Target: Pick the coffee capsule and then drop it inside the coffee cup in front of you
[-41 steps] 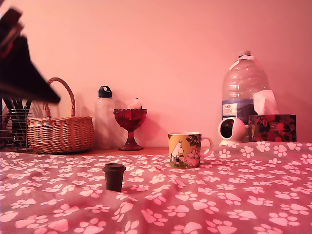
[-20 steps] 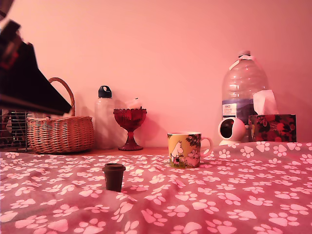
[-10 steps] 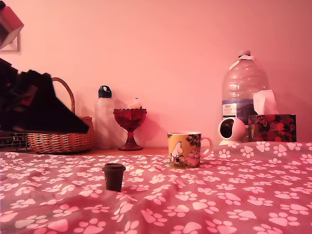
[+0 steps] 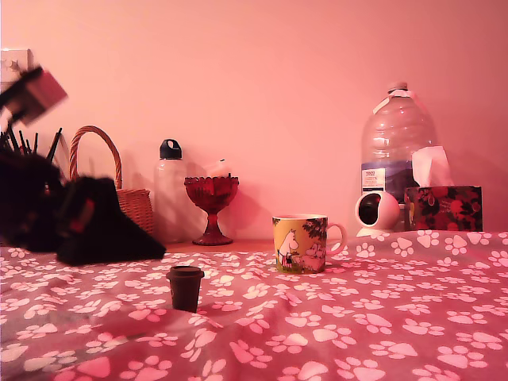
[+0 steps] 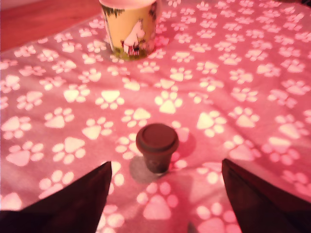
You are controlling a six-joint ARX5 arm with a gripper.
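Your coffee capsule (image 4: 186, 287) stands upright on the paw-print cloth (image 4: 357, 317), wider rim up, in the front part of the exterior view and towards that view's left of centre. Nothing touches it. In the wrist view the capsule (image 5: 157, 147) sits between the two dark fingers (image 5: 68, 204) of your gripper (image 5: 165, 199), which are spread wide with clear cloth on either side of the capsule; the tips lie nearer the camera than the capsule, so it is not yet enclosed.

In the exterior view your gripper (image 4: 147, 250) shows as a blurred dark mass low at the left, its tip just above the cloth, near the capsule and apart from it.

The coffee cup (image 4: 301, 243) stands upright farther back and to the exterior view's right of the capsule, well apart from it, its white handle turned to that view's right. The wrist view shows the cup (image 5: 129, 28) straight beyond the capsule.

Behind, along the wall, you have from the exterior view's left a wicker basket (image 4: 131, 202) partly hidden by the arm, a capped bottle (image 4: 170, 190), a dark red goblet (image 4: 212, 206), a round white gadget (image 4: 377, 212), a large water bottle (image 4: 397, 143) and a tissue box (image 4: 443, 206).
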